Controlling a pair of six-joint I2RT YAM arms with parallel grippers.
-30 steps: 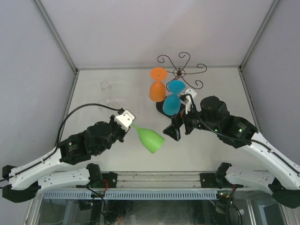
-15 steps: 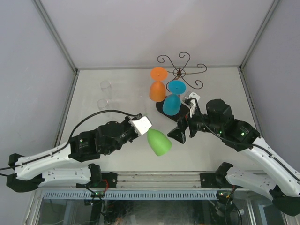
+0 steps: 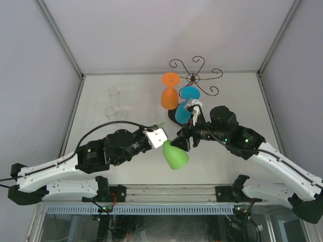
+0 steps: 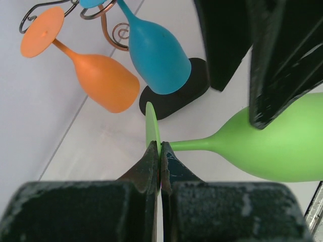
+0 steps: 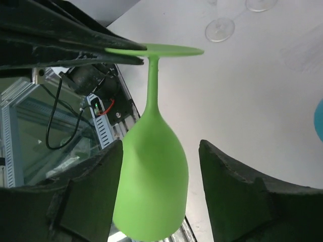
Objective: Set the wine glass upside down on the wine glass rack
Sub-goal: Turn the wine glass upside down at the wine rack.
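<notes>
The green wine glass (image 3: pixel 175 155) hangs over the near middle of the table, its bowl pointing toward the front edge. My left gripper (image 3: pixel 160 137) is shut on the rim of its flat foot (image 4: pixel 151 126). My right gripper (image 3: pixel 180 142) is open with its fingertips still short of the bowl (image 5: pixel 151 191). The wine glass rack (image 3: pixel 194 77) stands at the back, dark wire scrolls over a black base (image 4: pixel 176 96).
An orange glass (image 3: pixel 169 96) and a blue glass (image 3: pixel 185 108) hang upside down on the rack, right behind my right gripper. Two clear glasses (image 3: pixel 113 92) stand at the back left. The table's front rail (image 3: pixel 166 194) lies just below the green bowl.
My left arm has carried the green glass to the right and swung its bowl toward the front. My right gripper has come left toward the bowl and its jaws have narrowed.
</notes>
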